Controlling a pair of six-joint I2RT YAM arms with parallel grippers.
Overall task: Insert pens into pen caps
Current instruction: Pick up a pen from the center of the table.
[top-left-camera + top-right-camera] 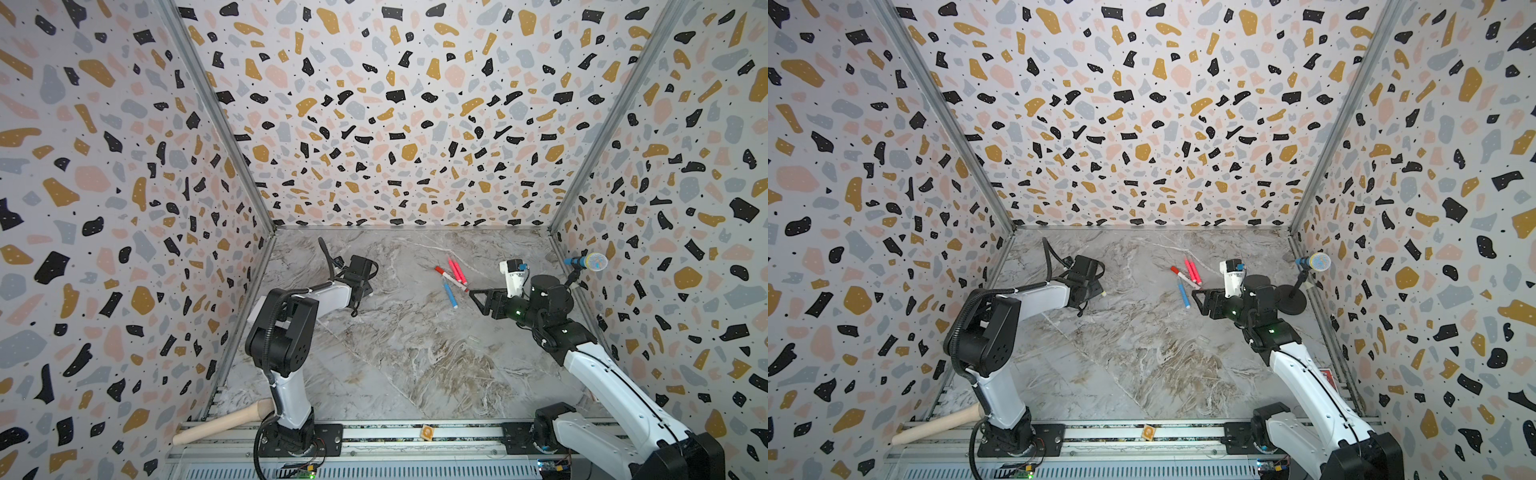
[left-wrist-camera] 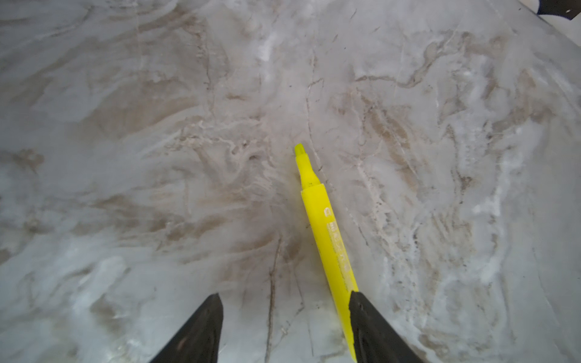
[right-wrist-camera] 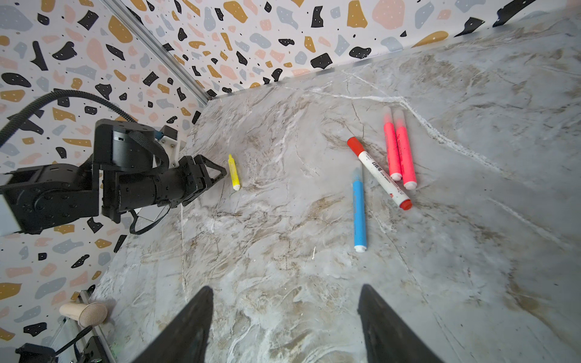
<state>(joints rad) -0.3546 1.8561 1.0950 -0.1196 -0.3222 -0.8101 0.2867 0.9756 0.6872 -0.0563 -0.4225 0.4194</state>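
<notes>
Three white wall panels (image 1: pixel 395 124) printed with black, ochre, pink and grey terrazzo flecks enclose the cell. Bare aluminium corner posts (image 1: pixel 216 116) join them. Grey-and-brown marble-pattern tabletop (image 1: pixel 395 374), evenly lit. Slotted aluminium rail (image 1: pixel 386 434) runs along the near edge. Pale wooden dowel (image 1: pixel 224 422) lies across the rail's end. Blue-headed microphone (image 1: pixel 1312 262) on black stand by one side panel

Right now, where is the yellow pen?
In the left wrist view the yellow pen lies uncapped on the marble table beside one finger of the open left pincer, well apart from the four other pens.
</notes>
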